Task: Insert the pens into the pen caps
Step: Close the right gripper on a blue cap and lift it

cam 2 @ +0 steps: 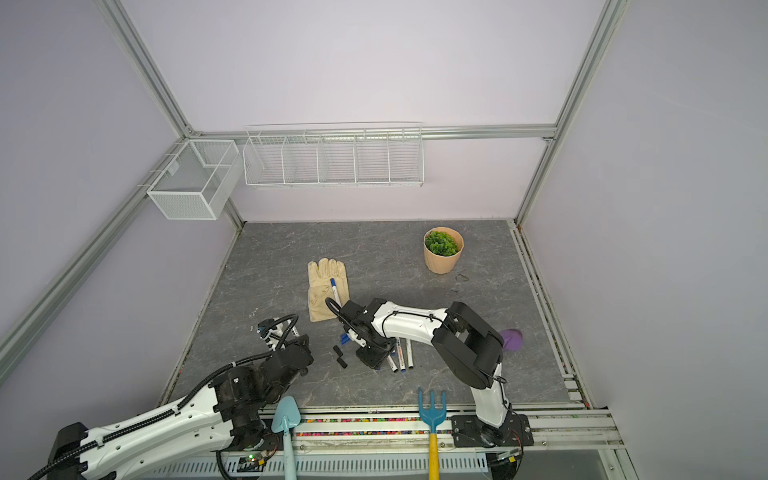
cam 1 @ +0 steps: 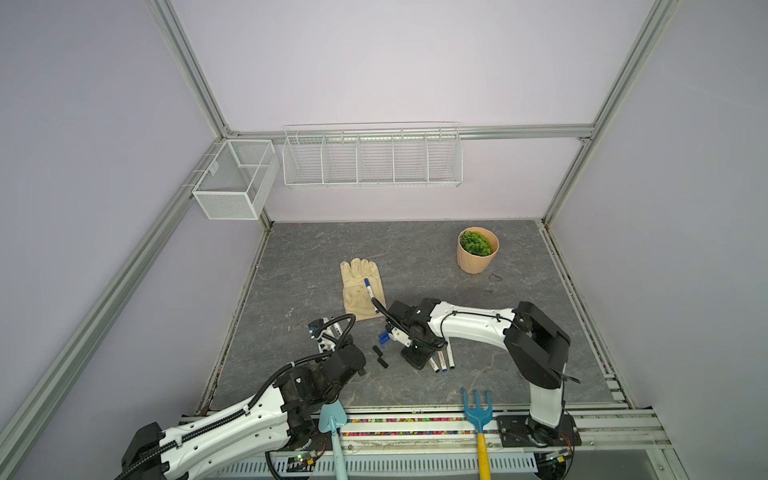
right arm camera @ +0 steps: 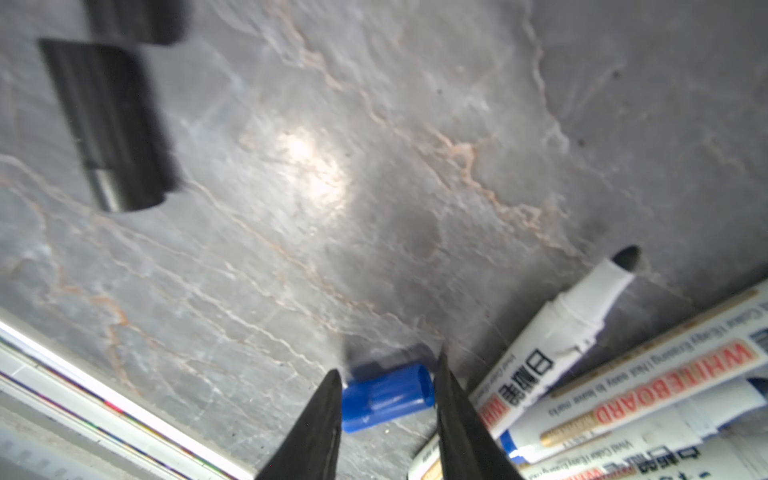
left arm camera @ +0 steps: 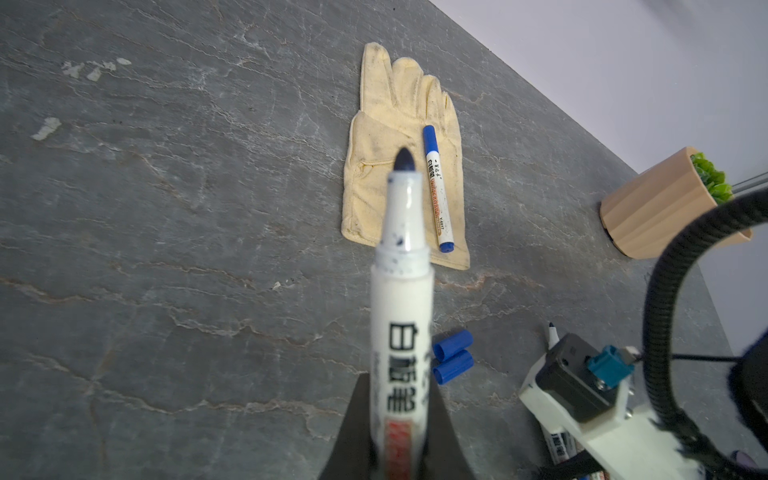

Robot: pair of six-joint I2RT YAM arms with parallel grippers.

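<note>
Left gripper [left arm camera: 398, 386]: my jaws squeeze one pen [left arm camera: 401, 291], its tip poking out ahead.
Right gripper [right arm camera: 388, 370]: a blue cap [right arm camera: 384, 397] lies between my jaws; I cannot tell if I pinch it.
Danger: the round cap may pop out sideways, or I bump the loose pens [right arm camera: 623, 374] just beside.

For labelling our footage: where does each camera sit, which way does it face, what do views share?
Both top views: high behind the arms, looking down at the table; both arms show.
Left wrist: on the left arm, looking along the left gripper and held pen toward the glove.
Right wrist: on the right arm, close over the table; right gripper around a blue cap.
Shared: top views and left wrist show the glove.
</note>
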